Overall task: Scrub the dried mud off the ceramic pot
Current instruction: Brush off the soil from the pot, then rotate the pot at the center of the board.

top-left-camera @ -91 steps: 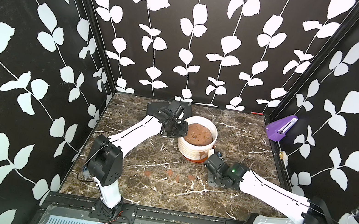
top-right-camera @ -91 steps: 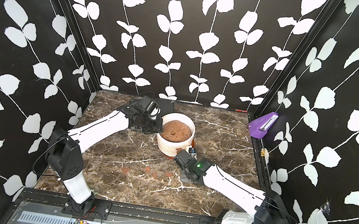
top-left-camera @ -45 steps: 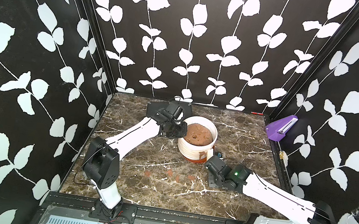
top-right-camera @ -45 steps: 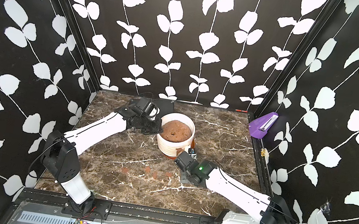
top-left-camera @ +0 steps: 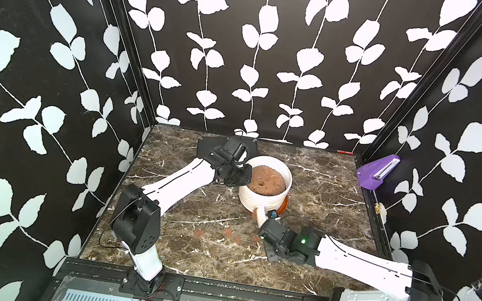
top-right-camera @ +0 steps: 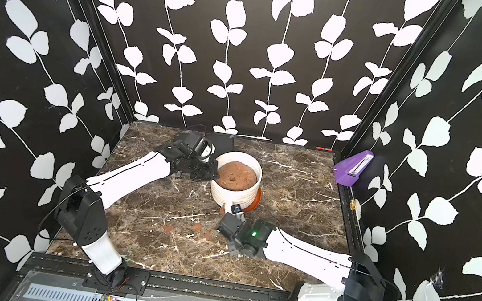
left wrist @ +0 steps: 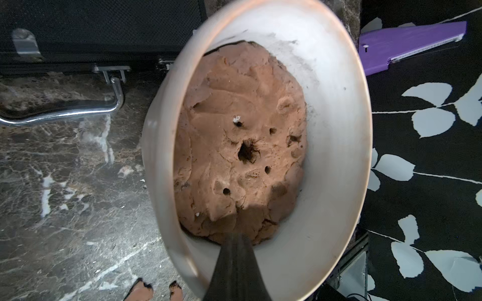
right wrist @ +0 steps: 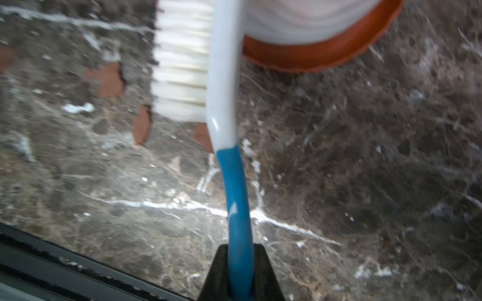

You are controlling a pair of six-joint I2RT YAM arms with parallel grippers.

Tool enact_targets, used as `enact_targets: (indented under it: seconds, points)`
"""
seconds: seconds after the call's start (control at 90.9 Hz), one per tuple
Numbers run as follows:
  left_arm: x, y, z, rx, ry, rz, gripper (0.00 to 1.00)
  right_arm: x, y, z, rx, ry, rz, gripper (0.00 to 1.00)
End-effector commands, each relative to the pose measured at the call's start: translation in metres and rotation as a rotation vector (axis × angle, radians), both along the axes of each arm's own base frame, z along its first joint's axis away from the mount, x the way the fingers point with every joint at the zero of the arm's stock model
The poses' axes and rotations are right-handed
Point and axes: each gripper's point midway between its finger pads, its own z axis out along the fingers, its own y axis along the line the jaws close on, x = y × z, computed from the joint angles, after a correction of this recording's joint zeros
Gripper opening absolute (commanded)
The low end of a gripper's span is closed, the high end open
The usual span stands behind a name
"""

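Right gripper [right wrist: 240,271] clamping brush [right wrist: 224,65], beside pot [right wrist: 300,20]

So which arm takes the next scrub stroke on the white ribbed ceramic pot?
Right: right gripper holds the blue-and-white bristle brush low beside the pot; left gripper is shut at the rim.

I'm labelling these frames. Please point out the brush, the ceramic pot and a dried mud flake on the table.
brush [right wrist: 236,208]: right wrist view, blue handle.
ceramic pot [top-left-camera: 250,199]: in a top view, white ribbed outer wall.
dried mud [top-left-camera: 198,232]: in a top view, middle of one flake.
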Motion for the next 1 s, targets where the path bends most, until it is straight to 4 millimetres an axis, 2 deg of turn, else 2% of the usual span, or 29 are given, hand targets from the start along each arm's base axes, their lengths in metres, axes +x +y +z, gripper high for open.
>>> enact_targets:
  seconds: [0.0,0.165,0.209,0.264,0.319,0.374,0.484,0.55,0.627,0.693,0.759,0.858,0.99]
  points:
    - [-0.016,0.015,-0.013,0.062,0.046,0.005,0.00,0.012,0.026,0.021,0.041,-0.115,0.028,0.00]
    - [-0.016,0.017,-0.008,0.066,0.027,-0.001,0.00,-0.024,0.036,-0.012,-0.099,-0.029,0.156,0.00]
    - [-0.016,0.017,-0.007,0.070,0.020,-0.003,0.00,-0.029,0.030,-0.024,-0.189,-0.017,0.161,0.00]
    - [-0.015,0.017,-0.007,0.074,0.017,-0.005,0.00,-0.028,0.010,-0.038,-0.340,-0.008,0.115,0.00]
    - [-0.014,0.016,-0.007,0.074,0.020,-0.008,0.00,-0.025,-0.005,-0.043,-0.434,-0.019,0.076,0.00]
    - [-0.015,0.016,-0.008,0.073,0.026,-0.012,0.00,-0.025,-0.007,-0.039,-0.413,-0.042,0.055,0.00]
    - [-0.014,0.017,-0.009,0.080,0.022,-0.009,0.00,-0.026,0.004,-0.019,-0.190,-0.062,0.042,0.00]
    - [-0.014,0.017,-0.010,0.086,0.025,-0.009,0.00,-0.026,0.000,-0.006,-0.143,-0.077,0.042,0.00]
    - [-0.014,0.018,-0.008,0.093,0.020,-0.013,0.00,-0.028,-0.001,-0.001,-0.087,-0.073,0.041,0.00]
    - [-0.011,0.020,-0.005,0.109,0.001,-0.014,0.21,-0.027,-0.009,-0.003,-0.076,-0.060,0.017,0.00]
    - [-0.004,0.024,0.000,0.140,-0.039,-0.011,0.31,-0.024,-0.022,-0.004,-0.093,-0.061,-0.021,0.00]
    - [0.010,0.029,0.006,0.221,-0.095,-0.026,0.40,-0.018,-0.043,-0.001,-0.106,-0.073,-0.088,0.00]
    - [0.035,0.032,0.007,0.346,-0.133,-0.063,0.42,-0.011,-0.073,0.005,-0.083,-0.083,-0.190,0.00]
